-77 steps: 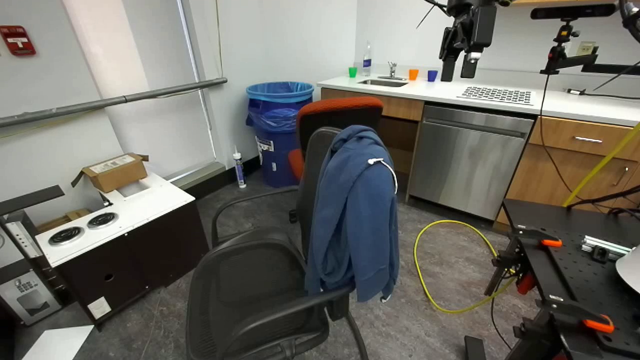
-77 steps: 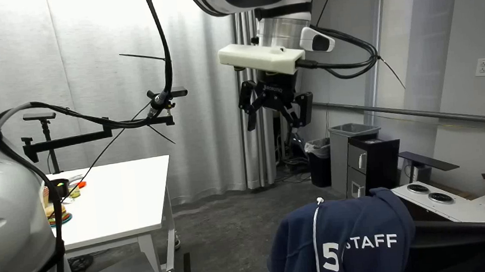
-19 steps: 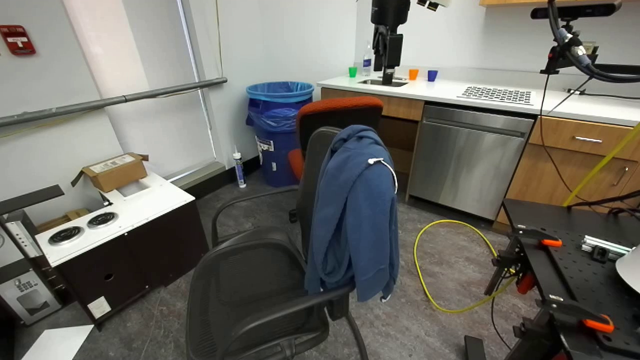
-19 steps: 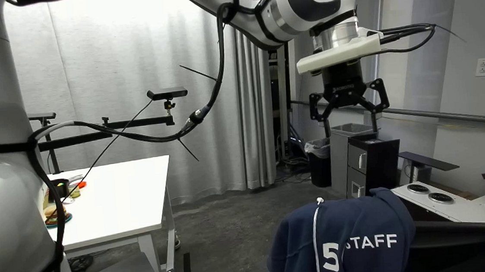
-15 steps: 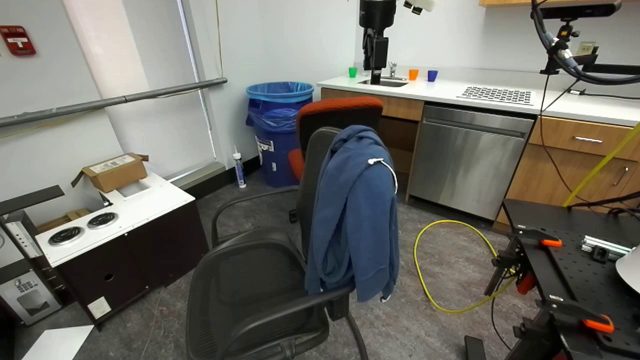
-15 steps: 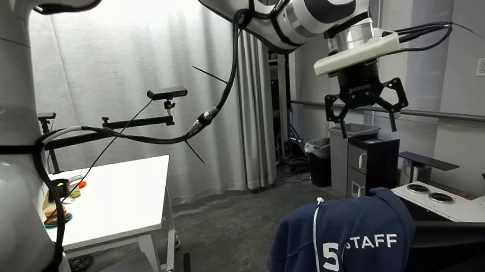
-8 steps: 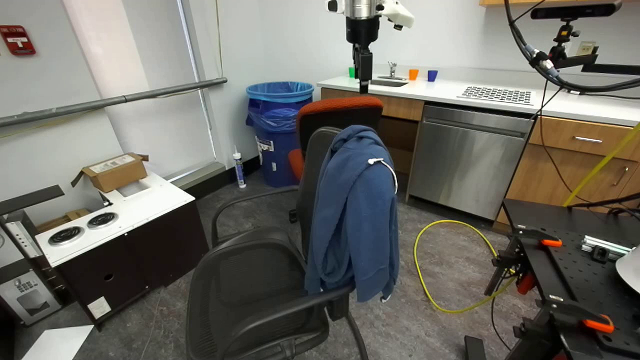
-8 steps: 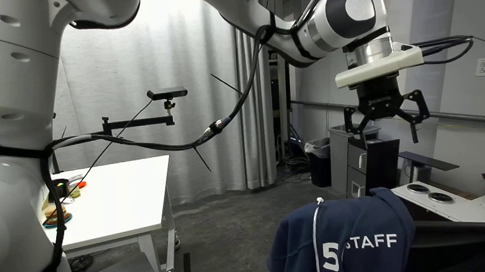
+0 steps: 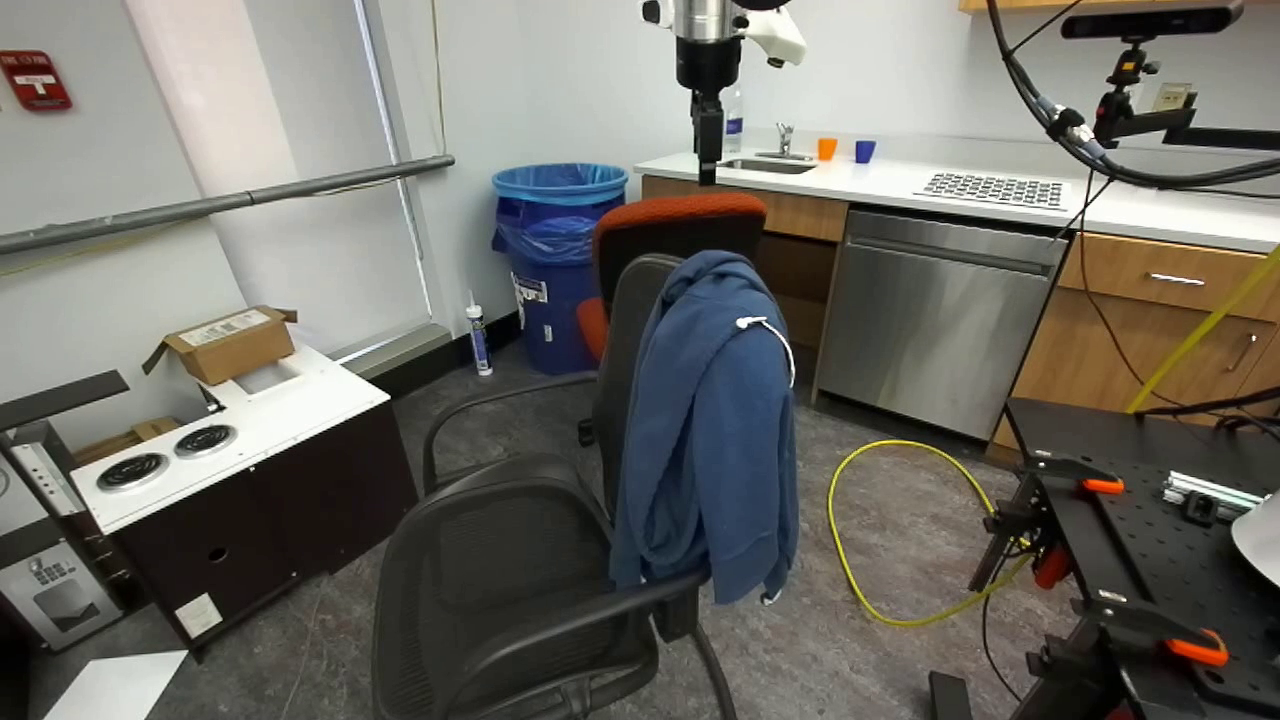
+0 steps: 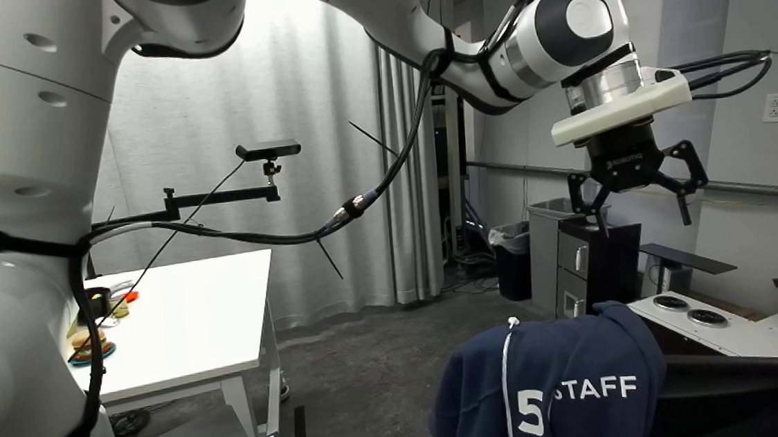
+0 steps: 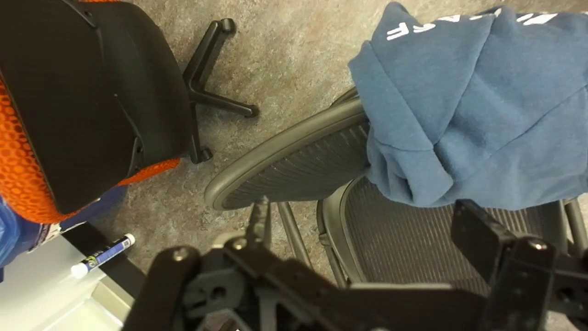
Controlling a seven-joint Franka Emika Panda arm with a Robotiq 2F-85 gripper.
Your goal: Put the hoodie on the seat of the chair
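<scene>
A blue hoodie with white lettering and a white drawstring hangs in loose folds over the back of an upright black office chair, covering one side. The chair's flat, dark seat faces upward below.

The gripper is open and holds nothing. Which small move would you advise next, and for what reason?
I would probably shift the open gripper sideways over the hoodie before lowering. The hoodie hangs over the chair back, below gripper height in both exterior views, and in the wrist view most of it appears to the upper right of the space between the jaws.
</scene>
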